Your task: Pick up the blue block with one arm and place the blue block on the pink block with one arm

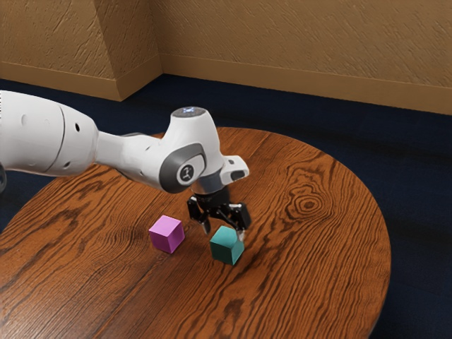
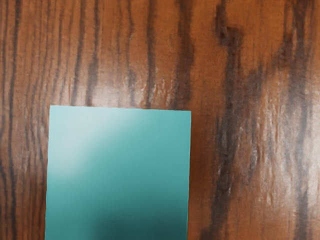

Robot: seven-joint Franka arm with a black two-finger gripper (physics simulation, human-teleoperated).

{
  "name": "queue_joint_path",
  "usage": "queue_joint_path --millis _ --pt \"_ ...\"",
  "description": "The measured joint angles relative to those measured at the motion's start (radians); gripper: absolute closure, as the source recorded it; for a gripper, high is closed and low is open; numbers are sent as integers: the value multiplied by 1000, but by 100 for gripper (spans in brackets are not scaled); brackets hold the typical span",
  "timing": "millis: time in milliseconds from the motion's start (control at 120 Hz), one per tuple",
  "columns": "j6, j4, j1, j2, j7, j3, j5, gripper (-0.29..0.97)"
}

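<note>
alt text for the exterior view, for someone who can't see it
A white robot arm's open black gripper hangs just over a blue block on a round wooden table. A pink block sits apart from it, toward the exterior view's left.

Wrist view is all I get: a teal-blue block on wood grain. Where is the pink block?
Observer: The pink block sits on the table, apart from the teal-blue block, toward the exterior view's left of it.
Operator: Is the gripper closed?
Observer: No, the gripper is open, right over the teal-blue block with its fingers spread.
Operator: Is the block lifted?
Observer: No, it rests on the table.
</note>
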Motion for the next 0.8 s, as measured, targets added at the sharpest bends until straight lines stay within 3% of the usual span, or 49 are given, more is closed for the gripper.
queue_joint_path --millis 208,800 --pt "15 0 4 16 72 0 35 0" --pt "30 54 20 114 180 0 33 0"
